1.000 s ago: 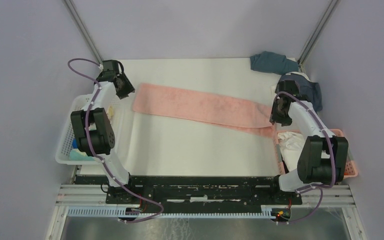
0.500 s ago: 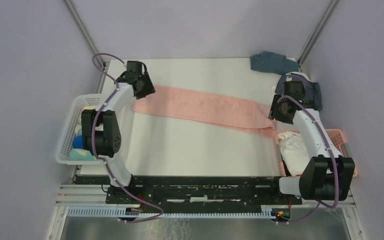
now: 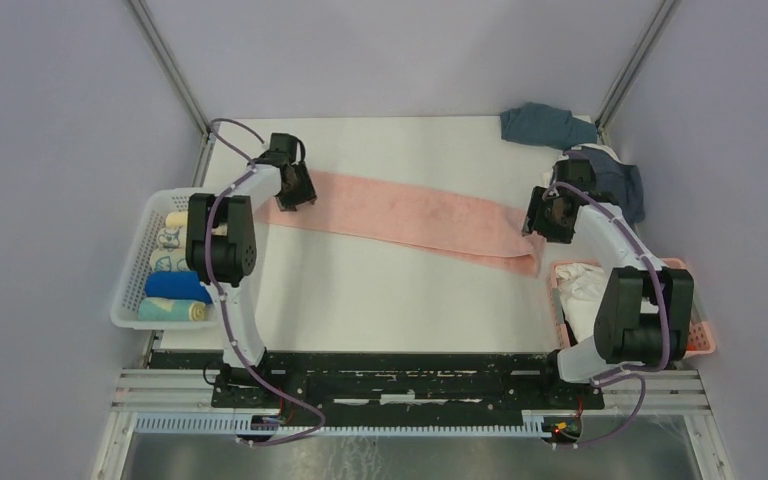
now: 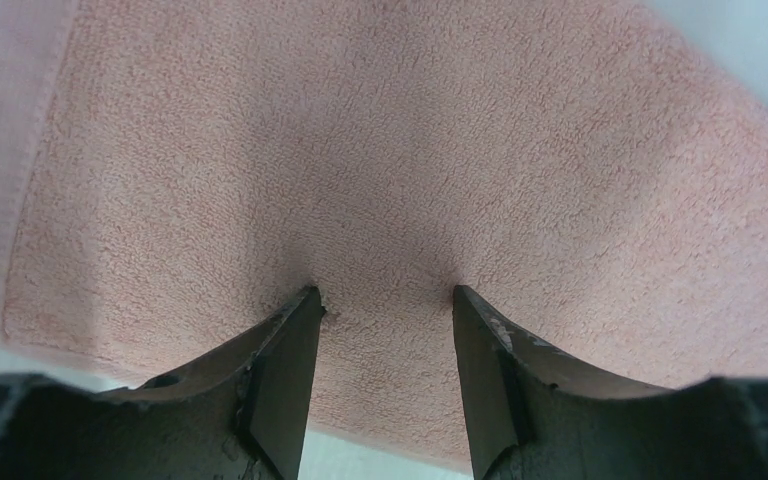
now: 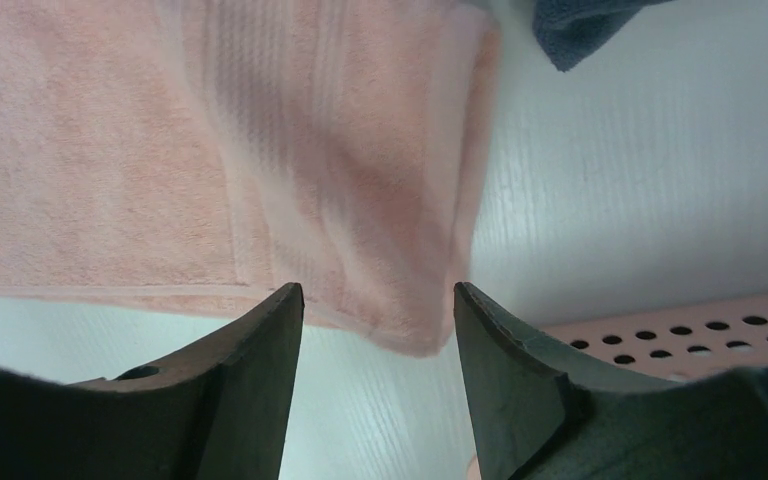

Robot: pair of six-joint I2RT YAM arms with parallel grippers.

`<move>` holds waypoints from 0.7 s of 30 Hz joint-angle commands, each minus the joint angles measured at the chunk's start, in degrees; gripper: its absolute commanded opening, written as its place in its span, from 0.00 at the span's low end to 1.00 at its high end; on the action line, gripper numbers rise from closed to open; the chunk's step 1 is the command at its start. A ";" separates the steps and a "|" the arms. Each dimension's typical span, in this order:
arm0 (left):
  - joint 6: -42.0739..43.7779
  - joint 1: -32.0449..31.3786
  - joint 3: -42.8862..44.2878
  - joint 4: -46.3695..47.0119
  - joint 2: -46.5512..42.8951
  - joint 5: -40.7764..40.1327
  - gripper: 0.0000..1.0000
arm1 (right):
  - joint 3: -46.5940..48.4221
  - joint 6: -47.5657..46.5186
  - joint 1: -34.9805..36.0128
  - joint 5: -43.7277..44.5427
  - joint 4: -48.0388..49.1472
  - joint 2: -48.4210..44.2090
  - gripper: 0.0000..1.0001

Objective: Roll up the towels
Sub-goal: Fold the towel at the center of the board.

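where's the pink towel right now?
Top view: the pink towel lies flat across the table, from the left gripper to the right gripper, right end beside the pink basket.

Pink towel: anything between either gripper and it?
Nothing visible. The left gripper is open, tips at the pink towel's left end; the right gripper is open just above its right end. Only cloth and table show between the jaws.
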 commanded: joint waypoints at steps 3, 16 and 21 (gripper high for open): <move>3.08 7.40 1.40 -0.99 1.11 -3.42 0.59 | 1.64 1.72 -0.89 -6.45 6.18 3.27 0.64; 2.71 -0.65 2.15 0.30 -6.38 1.74 0.64 | 3.46 6.97 -3.36 -14.90 14.28 11.01 0.52; 3.63 -6.84 1.80 -0.50 -8.75 1.92 0.66 | 4.65 7.46 -4.25 -15.88 15.83 13.55 0.49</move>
